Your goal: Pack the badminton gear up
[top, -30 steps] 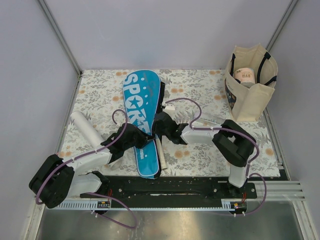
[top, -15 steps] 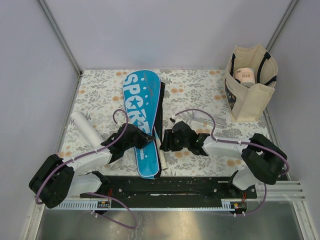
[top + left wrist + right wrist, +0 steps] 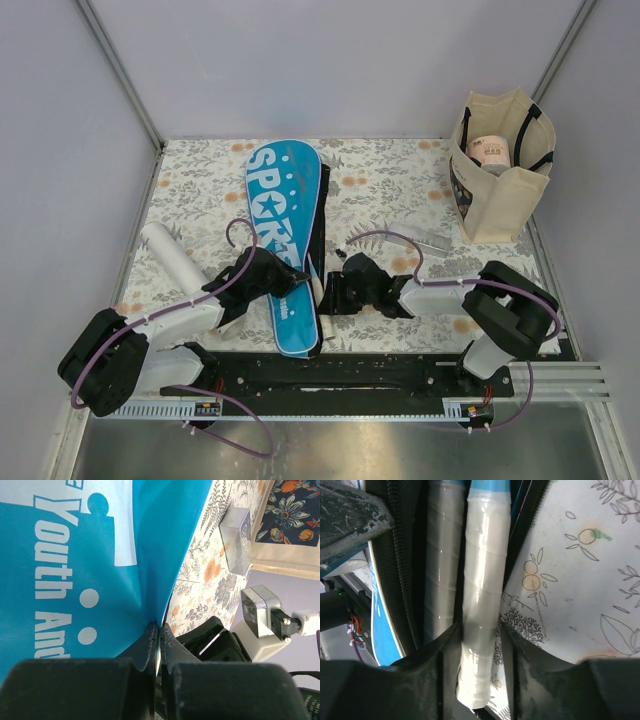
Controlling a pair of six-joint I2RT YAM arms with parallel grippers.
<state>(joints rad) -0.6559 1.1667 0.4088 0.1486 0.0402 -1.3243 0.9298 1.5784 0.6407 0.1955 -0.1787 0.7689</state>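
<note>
The blue "SPORT" cover (image 3: 283, 230) lies lengthwise on the flowered cloth, and the racket heads are hidden inside it. My left gripper (image 3: 287, 287) is shut on the cover's right edge (image 3: 150, 580), near its narrow end. Two white racket handles stick out of the open zip. One handle (image 3: 482, 605) lies between the fingers of my right gripper (image 3: 327, 296), which straddles it near the butt with a thin gap on the right side. The other handle (image 3: 440, 580) lies beside it inside the cover. The white tube (image 3: 172, 255) lies at the left. No shuttlecock shows.
The beige tote (image 3: 500, 170) stands at the back right with a roll-shaped thing inside. A small clear box (image 3: 420, 240) lies right of the middle and also shows in the left wrist view (image 3: 237, 540). The black base rail (image 3: 330, 375) runs along the near edge.
My right gripper has slid along the handles from beside the cover's middle toward the near edge, and its arm has folded back. The left gripper and the cover have stayed put.
</note>
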